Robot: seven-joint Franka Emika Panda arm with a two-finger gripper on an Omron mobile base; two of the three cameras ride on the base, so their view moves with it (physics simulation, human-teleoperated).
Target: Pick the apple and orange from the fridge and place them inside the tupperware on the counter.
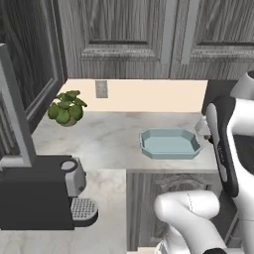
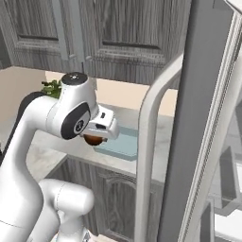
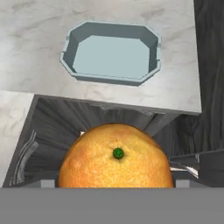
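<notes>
On the bench (image 1: 114,134), the tupperware (image 1: 169,144) sits flat and lidless, nothing in it. We take it as our landmark. Our hand (image 2: 97,137) hangs short of the tupperware, over the dark cabinet front below the bench edge rather than over the tray itself. The orange (image 3: 116,157) is pinched in the hand; in the hand view it sits close at the bottom, green stem dot facing the camera, with the tupperware beyond it, well apart. In the right base view we see the orange (image 2: 93,140) as a brownish ball tucked under the hand, just beside the tupperware's near rim (image 2: 118,146). The fridge (image 2: 198,123) door stands to the right of the tupperware, its pale curved handle (image 2: 149,156) nearest us. Left of the tupperware: a potted plant (image 1: 66,108) at the back wall, and a dark coffee machine (image 1: 42,191) on the near-left bench corner.
</notes>
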